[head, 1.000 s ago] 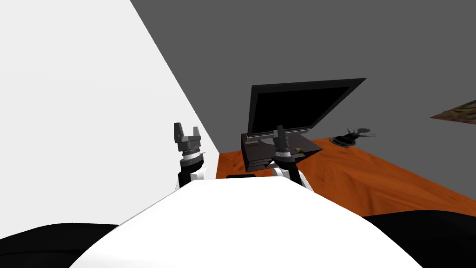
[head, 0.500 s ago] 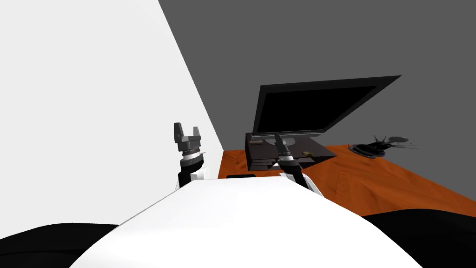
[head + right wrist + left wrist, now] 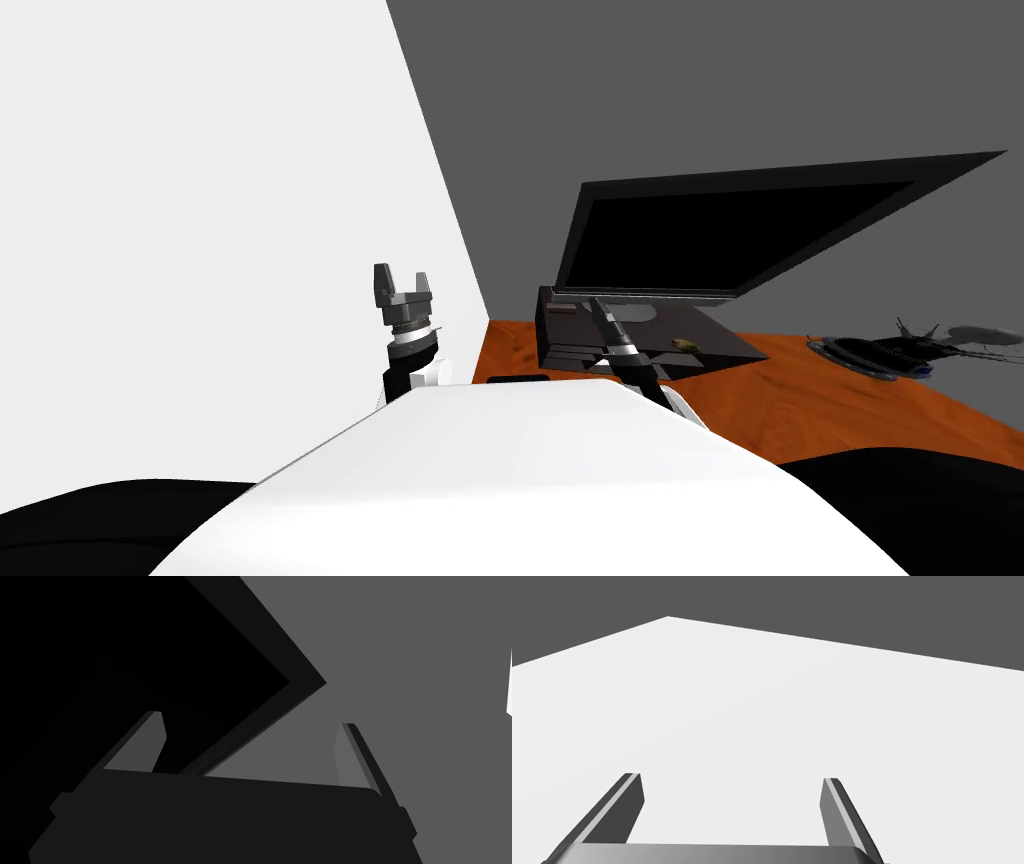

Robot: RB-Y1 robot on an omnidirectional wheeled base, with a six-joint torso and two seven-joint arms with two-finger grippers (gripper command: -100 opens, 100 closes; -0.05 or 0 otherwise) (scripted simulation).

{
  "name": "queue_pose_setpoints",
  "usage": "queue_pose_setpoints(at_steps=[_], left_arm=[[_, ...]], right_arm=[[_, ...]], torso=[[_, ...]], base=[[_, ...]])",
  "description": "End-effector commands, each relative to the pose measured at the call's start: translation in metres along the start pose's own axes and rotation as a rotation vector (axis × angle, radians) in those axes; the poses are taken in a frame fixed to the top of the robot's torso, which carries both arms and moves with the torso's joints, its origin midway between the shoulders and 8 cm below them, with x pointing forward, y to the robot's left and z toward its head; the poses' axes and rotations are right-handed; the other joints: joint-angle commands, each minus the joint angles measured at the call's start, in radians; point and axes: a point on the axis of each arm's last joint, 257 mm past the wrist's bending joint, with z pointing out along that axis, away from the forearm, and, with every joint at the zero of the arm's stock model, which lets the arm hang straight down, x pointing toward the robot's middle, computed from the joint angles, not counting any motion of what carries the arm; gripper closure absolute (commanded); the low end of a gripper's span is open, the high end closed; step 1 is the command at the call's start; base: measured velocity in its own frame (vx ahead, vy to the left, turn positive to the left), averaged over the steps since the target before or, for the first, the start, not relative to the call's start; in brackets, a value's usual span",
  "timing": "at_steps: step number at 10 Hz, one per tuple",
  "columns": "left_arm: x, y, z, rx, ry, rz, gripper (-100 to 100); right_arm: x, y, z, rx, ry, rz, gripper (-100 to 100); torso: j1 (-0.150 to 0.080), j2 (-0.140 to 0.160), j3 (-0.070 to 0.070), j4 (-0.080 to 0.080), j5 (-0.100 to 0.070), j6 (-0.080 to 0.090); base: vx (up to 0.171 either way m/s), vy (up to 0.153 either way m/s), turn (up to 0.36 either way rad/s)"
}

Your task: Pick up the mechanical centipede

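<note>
Your camera has turned; the monitor [image 3: 740, 225] sits further right. Approach step: right gripper [image 3: 597, 304] and left gripper [image 3: 403, 275] gape empty; next, steer the right toward the olive centipede [image 3: 685, 345].

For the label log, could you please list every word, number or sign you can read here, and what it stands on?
No text here can be read.
The monitor: black screen, bare frame.
The brownish strip on the dark box below it: too small to read.
The centipede and the desk: no marks visible.
</note>
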Motion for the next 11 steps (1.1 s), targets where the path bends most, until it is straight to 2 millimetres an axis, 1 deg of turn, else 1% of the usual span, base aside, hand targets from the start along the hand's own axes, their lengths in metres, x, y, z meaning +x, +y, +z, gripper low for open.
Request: queue_pose_setpoints(at_steps=[1, 2, 3, 4, 5, 6, 7, 8, 9, 10, 11], left_arm=[[0.0, 0.0, 0.0, 0.0, 0.0, 0.0, 0], [0.0, 0.0, 0.0, 0.0, 0.0, 0.0, 0], [0.0, 0.0, 0.0, 0.0, 0.0, 0.0, 0], [0.0, 0.0, 0.0, 0.0, 0.0, 0.0, 0], [0.0, 0.0, 0.0, 0.0, 0.0, 0.0, 0], [0.0, 0.0, 0.0, 0.0, 0.0, 0.0, 0], [0.0, 0.0, 0.0, 0.0, 0.0, 0.0, 0], [0.0, 0.0, 0.0, 0.0, 0.0, 0.0, 0], [0.0, 0.0, 0.0, 0.0, 0.0, 0.0, 0], [0.0, 0.0, 0.0, 0.0, 0.0, 0.0, 0], [0.0, 0.0, 0.0, 0.0, 0.0, 0.0, 0]], right_arm=[[0.006, -0.023, -0.013, 0.055, 0.044, -0.074, -100], [0.006, -0.023, -0.013, 0.055, 0.044, -0.077, -100], [0.013, -0.045, -0.027, 0.105, 0.085, -0.135, -100], [0.013, -0.045, -0.027, 0.105, 0.086, -0.14, -100], [0.019, -0.067, -0.042, 0.157, 0.13, -0.195, -100], [0.019, -0.067, -0.042, 0.156, 0.131, -0.202, -100], [0.026, -0.089, -0.06, 0.209, 0.178, -0.254, -100], [0.026, -0.089, -0.06, 0.209, 0.178, -0.262, -100], [0.032, -0.111, -0.08, 0.263, 0.228, -0.308, -100], [0.032, -0.111, -0.08, 0.261, 0.23, -0.321, -100], [0.038, -0.133, -0.101, 0.316, 0.282, -0.361, -100]], torso=[[0.0, 0.0, 0.0, 0.0, 0.0, 0.0], [0.0, 0.0, 0.0, 0.0, 0.0, -0.001], [0.0, -0.001, 0.0, 0.0, 0.0, 0.0], [0.0, -0.001, 0.0, 0.0, 0.0, -0.001], [0.0, -0.001, -0.001, 0.0, 0.0, 0.0], [0.0, -0.001, -0.001, 0.0, 0.0, -0.001], [0.0, -0.001, -0.001, 0.0, 0.0, 0.0], [0.0, -0.001, -0.001, 0.0, 0.0, -0.001], [0.0, -0.001, -0.001, 0.0, 0.0, 0.0], [0.0, -0.001, -0.001, 0.0, 0.0, 0.0], [-0.001, -0.002, -0.001, 0.0, 0.0, 0.0]], base=[[-0.024, 0.009, 0.298], [-0.021, 0.001, 0.122], [-0.021, 0.007, 0.273], [-0.016, 0.006, 0.156], [-0.017, 0.013, 0.311], [-0.015, 0.001, 0.192], [-0.015, 0.008, 0.319], [-0.01, -0.001, 0.172], [-0.01, 0.003, 0.332], [-0.007, -0.005, 0.172], [-0.006, 0.002, 0.361]])
